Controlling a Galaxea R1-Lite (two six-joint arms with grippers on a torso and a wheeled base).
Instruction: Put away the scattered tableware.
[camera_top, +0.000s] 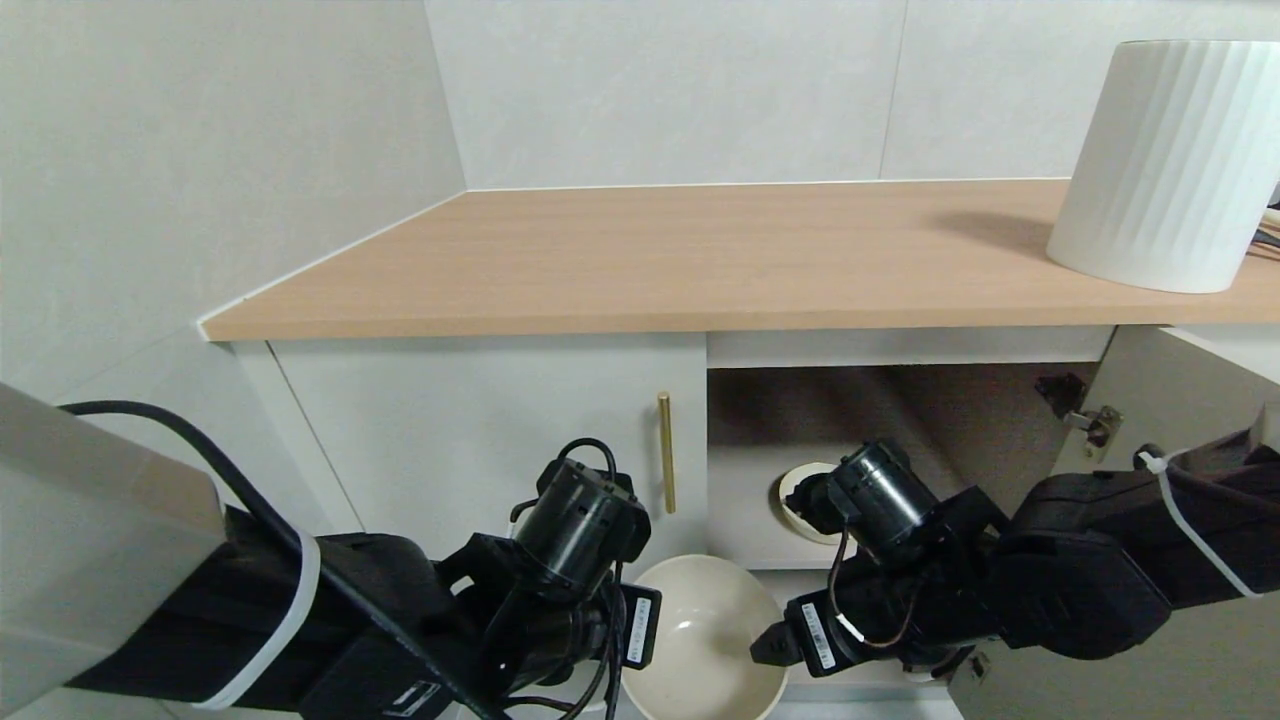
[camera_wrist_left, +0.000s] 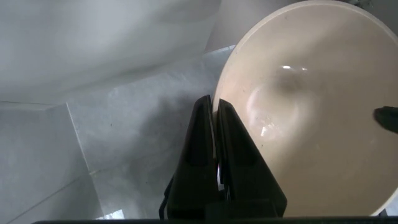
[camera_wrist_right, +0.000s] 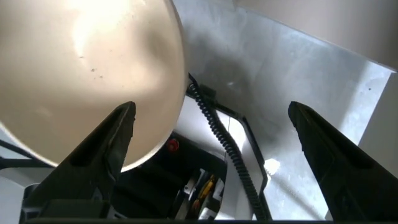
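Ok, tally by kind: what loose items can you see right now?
Cream bowl, pinched by left gripper: 1
Pale dish in open cabinet, partly hidden: 1
White ribbed cylinder on counter: 1
Total: 3

Wood-grain countertop tucked into a corner of pale tiled walls. At the countertop's right end, a white ribbed cylinder casting a soft shadow. Under the countertop, a closed white cabinet door with a slim brass handle. Beside that, an open compartment, dark inside, its door swung out on a metal hinge. Far below the countertop, grey marbled floor tiles.
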